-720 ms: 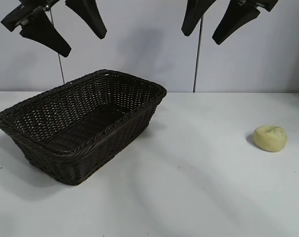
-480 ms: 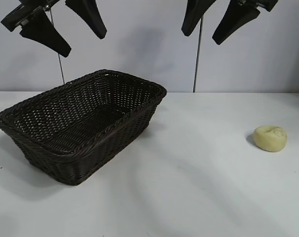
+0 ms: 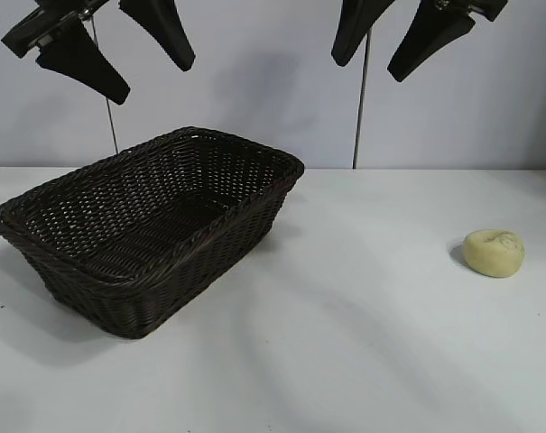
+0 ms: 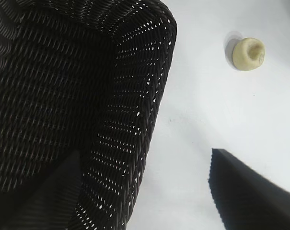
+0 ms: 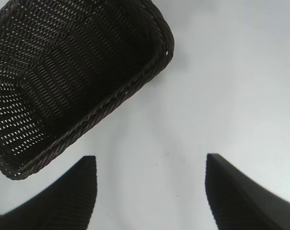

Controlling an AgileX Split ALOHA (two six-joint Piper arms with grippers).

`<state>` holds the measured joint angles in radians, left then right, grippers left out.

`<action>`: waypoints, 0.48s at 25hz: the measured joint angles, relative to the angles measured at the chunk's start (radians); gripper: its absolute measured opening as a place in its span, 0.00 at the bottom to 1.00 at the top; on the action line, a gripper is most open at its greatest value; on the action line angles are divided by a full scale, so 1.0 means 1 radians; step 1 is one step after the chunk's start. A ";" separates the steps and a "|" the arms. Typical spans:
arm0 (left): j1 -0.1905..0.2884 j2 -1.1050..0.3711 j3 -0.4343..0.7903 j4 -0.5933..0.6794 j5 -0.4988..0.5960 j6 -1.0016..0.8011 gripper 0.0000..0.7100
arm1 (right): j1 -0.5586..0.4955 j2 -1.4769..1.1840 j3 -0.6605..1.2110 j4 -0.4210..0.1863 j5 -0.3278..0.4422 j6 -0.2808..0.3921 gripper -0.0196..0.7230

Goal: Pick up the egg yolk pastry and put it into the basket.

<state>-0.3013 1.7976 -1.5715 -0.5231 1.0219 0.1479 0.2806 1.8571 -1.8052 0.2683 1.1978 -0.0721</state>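
Observation:
The egg yolk pastry (image 3: 494, 252), a small pale yellow ball with a creased top, lies on the white table at the right; the left wrist view shows the pastry (image 4: 248, 53) far off too. The dark woven basket (image 3: 101, 262) stands at the left, with nothing visible inside it. My left gripper (image 3: 151, 81) hangs high above the basket, open and holding nothing; its fingertips (image 4: 240, 187) frame the basket's rim (image 4: 154, 110). High above the table's middle, my right gripper (image 3: 372, 63) is open too, with bare table between its fingers (image 5: 70, 196).
The white table (image 3: 345, 343) stretches between basket and pastry. A thin vertical rod (image 3: 358, 117) stands at the back against the pale wall. The right wrist view looks down on the basket (image 5: 154, 62) from beside it.

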 joint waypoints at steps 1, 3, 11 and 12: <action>0.000 0.000 0.000 0.000 0.000 0.000 0.76 | 0.000 0.000 0.000 0.000 0.000 0.000 0.66; 0.000 0.000 0.000 0.000 0.000 0.000 0.76 | 0.000 0.000 0.000 0.000 0.000 0.000 0.66; 0.000 0.000 0.000 -0.001 -0.005 0.000 0.76 | 0.000 0.000 0.000 0.000 -0.011 0.000 0.66; 0.000 0.000 0.000 -0.002 -0.007 0.000 0.76 | 0.000 0.000 0.000 0.000 -0.011 0.000 0.66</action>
<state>-0.3013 1.7976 -1.5715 -0.5252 1.0154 0.1479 0.2806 1.8571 -1.8052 0.2683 1.1863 -0.0721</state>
